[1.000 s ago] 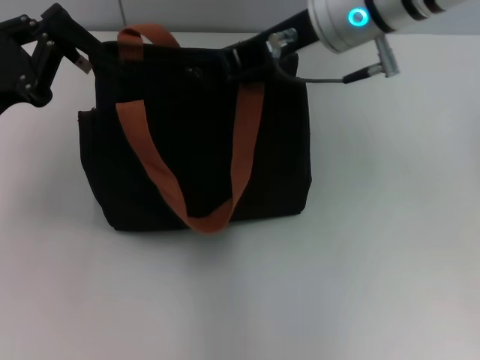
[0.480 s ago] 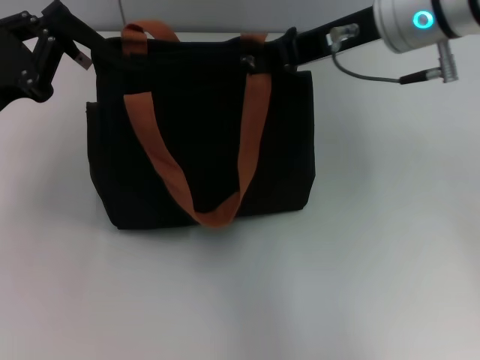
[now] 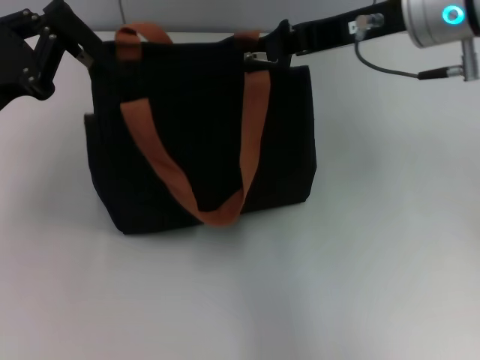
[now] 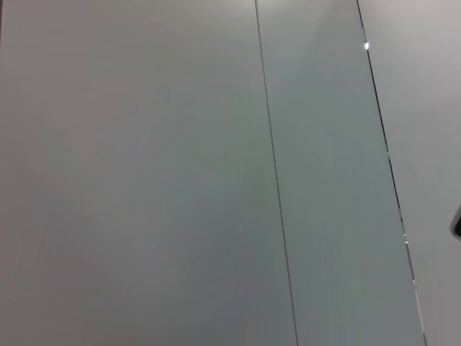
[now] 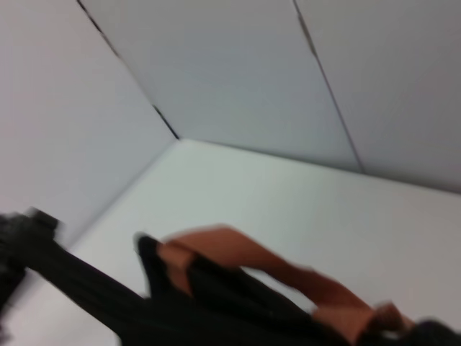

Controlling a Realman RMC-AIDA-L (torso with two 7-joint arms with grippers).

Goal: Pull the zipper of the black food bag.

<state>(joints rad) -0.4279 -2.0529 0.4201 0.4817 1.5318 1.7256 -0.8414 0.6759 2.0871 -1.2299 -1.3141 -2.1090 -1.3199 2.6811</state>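
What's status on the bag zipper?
Right tool at zipper, bag's top right. Left tool at black food bag top left corner. Nothing blocking.

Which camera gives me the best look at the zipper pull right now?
The head view: the small silver metal zipper pull shows at the large black fabric food bag's top edge, beside the right claw. The right wrist view shows mostly walls and table, with bag fabric and strap at the bottom; the left wrist view shows wall.

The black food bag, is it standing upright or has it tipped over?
Upright: the black food bag stands on its base, top edge level, one orange-brown handle hanging down its front.
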